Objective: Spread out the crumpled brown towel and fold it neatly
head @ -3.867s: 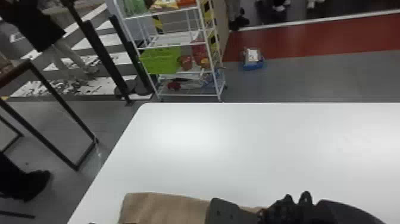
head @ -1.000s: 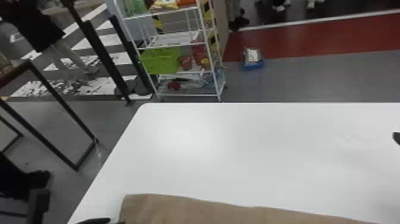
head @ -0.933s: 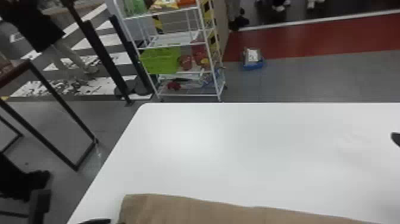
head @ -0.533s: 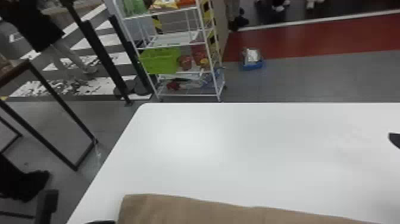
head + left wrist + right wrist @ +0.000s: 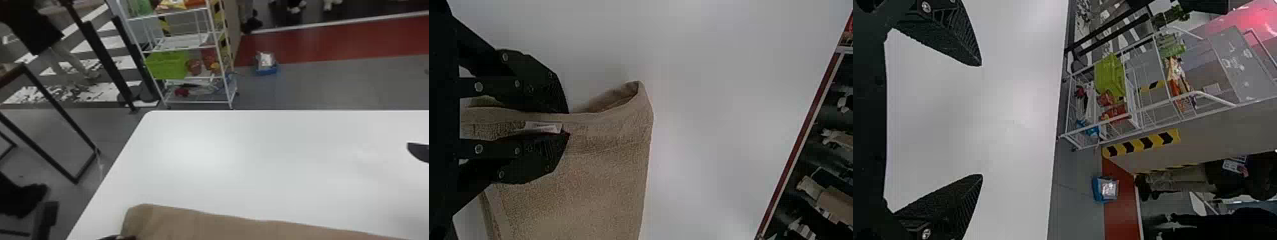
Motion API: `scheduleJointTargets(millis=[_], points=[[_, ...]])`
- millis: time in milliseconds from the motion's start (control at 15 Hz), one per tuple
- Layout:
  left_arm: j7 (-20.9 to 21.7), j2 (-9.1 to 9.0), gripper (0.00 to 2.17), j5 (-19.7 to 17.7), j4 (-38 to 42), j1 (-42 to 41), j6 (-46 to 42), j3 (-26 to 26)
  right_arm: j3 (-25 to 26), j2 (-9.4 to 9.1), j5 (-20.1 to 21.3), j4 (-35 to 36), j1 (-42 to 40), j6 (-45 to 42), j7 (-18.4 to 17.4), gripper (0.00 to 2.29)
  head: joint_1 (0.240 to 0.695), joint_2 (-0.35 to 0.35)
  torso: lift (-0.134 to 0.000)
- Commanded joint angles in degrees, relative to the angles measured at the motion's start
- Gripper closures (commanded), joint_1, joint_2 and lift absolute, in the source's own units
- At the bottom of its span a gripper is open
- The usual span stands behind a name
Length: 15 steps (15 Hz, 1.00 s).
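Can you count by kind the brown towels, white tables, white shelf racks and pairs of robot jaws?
Brown towel: 1
White table: 1
White shelf rack: 1
Pairs of jaws: 2 (left gripping the towel, right open)
Total: 5

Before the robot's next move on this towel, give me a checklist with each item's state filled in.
1. Brown towel between the left end effector's fingers: ok.
2. Right end effector open, nothing between its fingers: ok.
3. Right end effector at the towel: not ok; it is over the white table, away from the towel's far edge.
4. Towel flat near the left end effector: not ok; the cloth bulges open just past the fingertips.
5. Near edge laid straight: cannot tell; the towel runs off the head view's bottom edge.
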State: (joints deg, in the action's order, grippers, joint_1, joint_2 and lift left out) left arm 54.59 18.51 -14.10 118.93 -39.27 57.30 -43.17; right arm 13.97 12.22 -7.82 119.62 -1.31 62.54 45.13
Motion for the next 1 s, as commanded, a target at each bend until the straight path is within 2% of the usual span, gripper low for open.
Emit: scheduleJointTargets(millis=[0,133,333,533,667,867,933], points=[[0.43,-0.14,1.45,-0.05,0.68,0.51,-0.21,-2.01,-0.17,-0.18,0.00,-0.18,-0.36,-0.17,-0.04,0.08,0.695,0.335,-0.122],[0.43,-0.05,1.70,-0.14,0.60,1.30,-0.21,-3.68,-0.17,-0.27,0.00,-0.09,-1.50,-1.93,0.05,0.08,0.695,0.345,-0.122],[0.25,0.30,1.70,0.03,-1.86,3.41,-1.97,-5.35,-0.17,-0.27,-0.44,-0.18,-2.82,-4.22,-0.04,0.08,0.695,0.350,-0.122],[0.34,0.57,1.70,-0.05,-0.99,4.20,-1.44,-7.28,-0.17,-0.27,-0.44,-0.09,-3.61,-5.62,-0.04,0.08,0.695,0.350,-0.122],[0.34,-0.75,1.70,0.03,3.50,3.41,-0.04,-7.81,-0.17,-0.27,-0.53,-0.09,-3.79,-6.15,-0.04,0.08,0.695,0.350,-0.122],[-0.71,-4.44,1.70,1.53,13.78,0.59,5.24,-7.90,-0.97,-0.18,-0.53,-0.62,-4.23,-8.96,-0.04,0.08,0.695,0.350,-0.122],[-0.89,-5.06,1.70,1.97,16.50,0.07,6.82,-7.81,-1.58,-0.09,-0.62,-1.15,-4.32,-10.54,-0.04,0.08,0.695,0.350,-0.122]])
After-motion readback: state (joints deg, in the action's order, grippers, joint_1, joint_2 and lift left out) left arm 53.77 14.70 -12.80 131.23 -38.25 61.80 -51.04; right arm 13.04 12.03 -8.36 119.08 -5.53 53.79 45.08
